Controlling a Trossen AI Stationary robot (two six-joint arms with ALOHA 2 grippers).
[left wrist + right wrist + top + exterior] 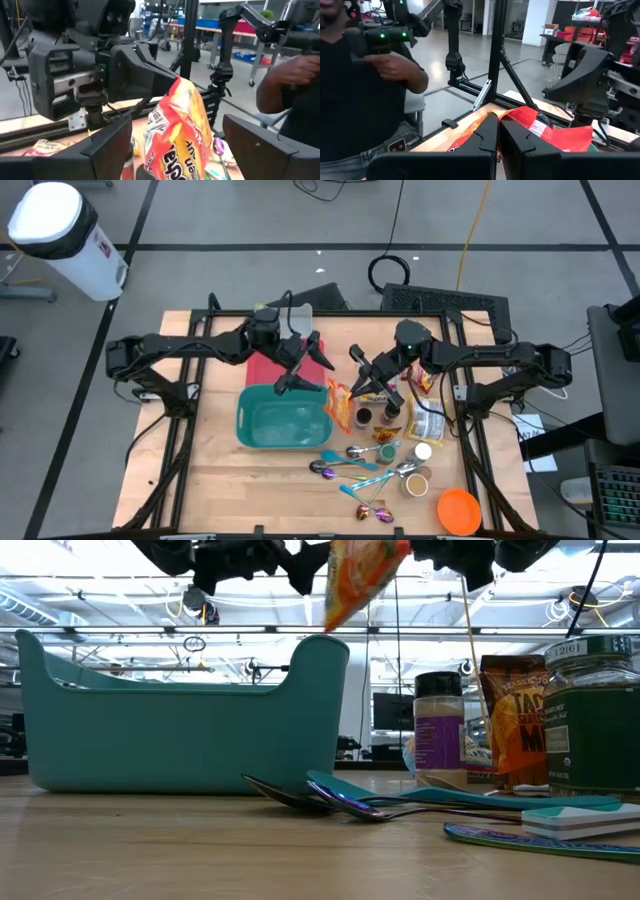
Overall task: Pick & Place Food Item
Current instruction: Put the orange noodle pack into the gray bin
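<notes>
right gripper [362, 386] pinched shut on the snack bag [338, 406], held aloft just beside the teal bin [282, 423] rim. left gripper [300, 370] fingers wide apart, empty. handover not yet done; next move calls for closing the left gripper on the bag, then opening the right.

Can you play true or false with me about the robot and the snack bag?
1. The right gripper pinches the orange snack bag. True.
2. The left gripper squeezes the bag tightly. False: its fingers stand open on either side of the bag.
3. The bag already lies inside the teal bin. False: it hangs in the air beside the bin's edge.
4. Spoons lie on the table. True.
5. The orange bowl sits inside the bin. False: it sits at the table's corner.
</notes>
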